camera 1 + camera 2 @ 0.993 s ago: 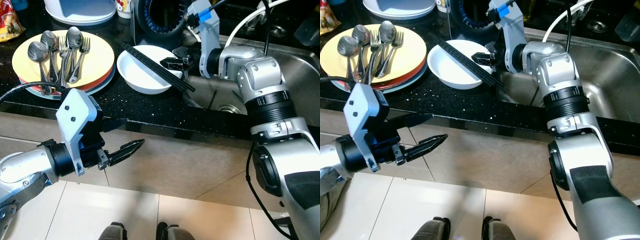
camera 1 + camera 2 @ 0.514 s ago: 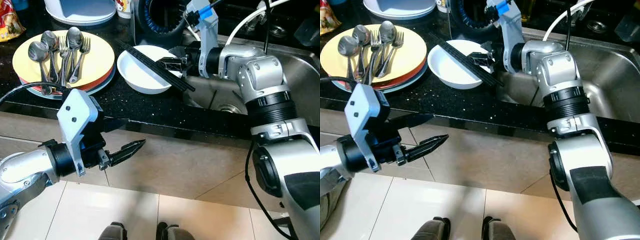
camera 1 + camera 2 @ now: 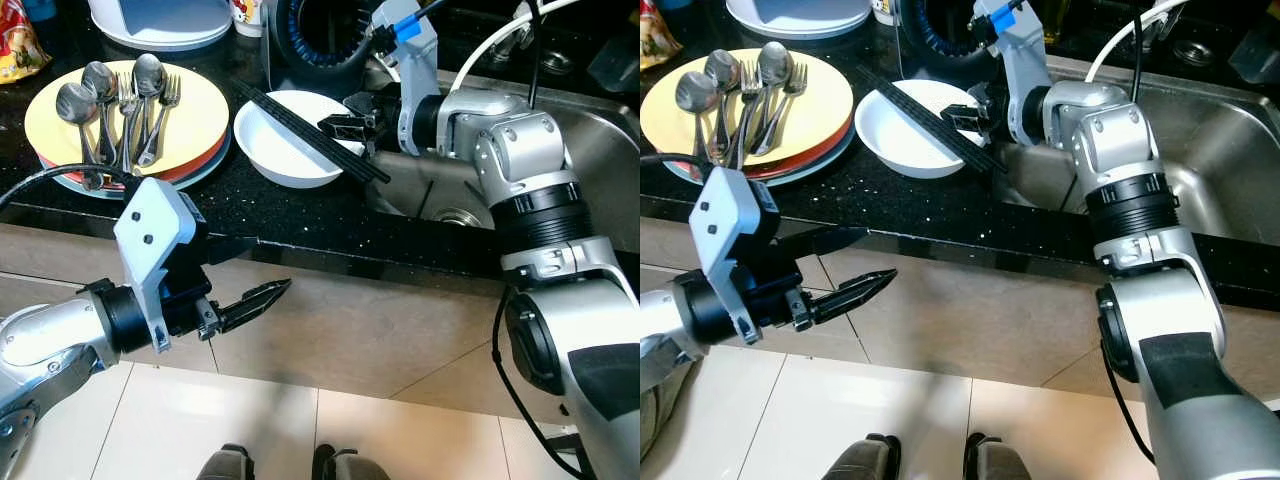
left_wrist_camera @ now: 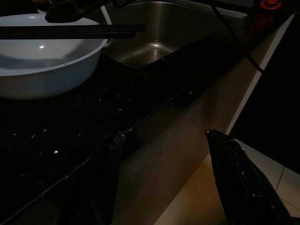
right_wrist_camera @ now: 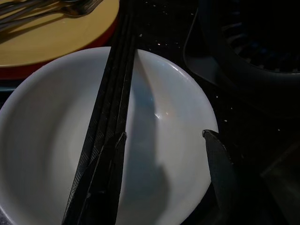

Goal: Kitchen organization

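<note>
Hovering my right gripper [image 3: 345, 125] over the white bowl's [image 3: 280, 150] right rim, jaws apart; the black chopsticks [image 3: 305, 130] lie diagonally across it, far-left to near-right, just left of them.

Right end effector [image 3: 345, 126] extended forward, fingers parted, left end effector [image 3: 250, 299] held low, parted

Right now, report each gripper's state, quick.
Left gripper: open, empty, held in front of the counter edge.
Right gripper: open, holding nothing, over the white bowl beside the chopsticks.
</note>
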`<state>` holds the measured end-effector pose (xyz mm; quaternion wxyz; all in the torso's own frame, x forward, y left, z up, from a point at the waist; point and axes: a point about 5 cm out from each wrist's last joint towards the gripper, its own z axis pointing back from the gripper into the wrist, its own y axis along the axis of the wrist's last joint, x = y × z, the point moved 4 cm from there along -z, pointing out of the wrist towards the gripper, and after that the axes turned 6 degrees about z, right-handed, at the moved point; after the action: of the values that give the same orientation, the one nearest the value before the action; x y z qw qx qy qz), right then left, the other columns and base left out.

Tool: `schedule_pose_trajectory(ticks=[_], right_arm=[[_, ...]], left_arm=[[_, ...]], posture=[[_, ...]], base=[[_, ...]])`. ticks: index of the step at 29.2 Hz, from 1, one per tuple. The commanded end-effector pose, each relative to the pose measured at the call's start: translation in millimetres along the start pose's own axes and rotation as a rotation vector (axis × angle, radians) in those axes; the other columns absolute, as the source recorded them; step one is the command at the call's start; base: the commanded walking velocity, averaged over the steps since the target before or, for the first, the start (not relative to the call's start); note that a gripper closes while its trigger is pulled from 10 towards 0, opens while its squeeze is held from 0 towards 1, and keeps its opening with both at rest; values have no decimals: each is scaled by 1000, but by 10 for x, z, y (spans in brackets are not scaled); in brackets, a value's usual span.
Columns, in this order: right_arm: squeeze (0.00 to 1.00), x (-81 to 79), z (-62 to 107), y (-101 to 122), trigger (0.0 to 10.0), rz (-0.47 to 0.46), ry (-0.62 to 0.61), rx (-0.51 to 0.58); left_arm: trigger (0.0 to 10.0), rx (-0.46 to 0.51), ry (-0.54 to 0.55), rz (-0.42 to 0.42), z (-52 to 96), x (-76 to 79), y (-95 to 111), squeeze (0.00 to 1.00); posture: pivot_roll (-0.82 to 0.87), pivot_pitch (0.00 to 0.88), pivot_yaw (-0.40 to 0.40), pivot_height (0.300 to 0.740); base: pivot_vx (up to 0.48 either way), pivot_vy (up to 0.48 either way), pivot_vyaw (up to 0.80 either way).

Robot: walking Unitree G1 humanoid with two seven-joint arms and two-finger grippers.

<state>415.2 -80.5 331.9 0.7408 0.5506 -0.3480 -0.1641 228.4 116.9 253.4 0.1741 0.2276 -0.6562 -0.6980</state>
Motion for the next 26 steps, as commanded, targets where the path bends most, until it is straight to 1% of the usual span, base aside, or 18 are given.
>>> schedule_pose_trajectory(ticks=[1, 8, 11, 21, 26], right_arm=[[0, 15, 27, -65, 10000, 18, -6, -22], [0, -34, 39, 6, 10000, -21, 33, 21], [0, -45, 41, 22, 10000, -24, 40, 27], [0, -61, 23, -35, 10000, 6, 27, -3], [0, -44, 22, -62, 10000, 27, 6, -22]], left_arm=[[10000, 17, -22, 8, -19, 60, -1, 0], [10000, 16, -24, 8, -21, 61, -2, 0], [10000, 16, -25, 9, -21, 61, -2, 0], [10000, 15, -26, 8, -24, 61, 1, 0], [10000, 15, -27, 7, -26, 64, 3, 0]], posture=[[128, 187, -113, 740], [127, 188, -110, 740], [126, 188, -109, 740], [125, 190, -109, 740], [125, 191, -108, 740]], base=[[0, 0, 0], [0, 0, 0], [0, 0, 0], [0, 0, 0], [0, 0, 0]])
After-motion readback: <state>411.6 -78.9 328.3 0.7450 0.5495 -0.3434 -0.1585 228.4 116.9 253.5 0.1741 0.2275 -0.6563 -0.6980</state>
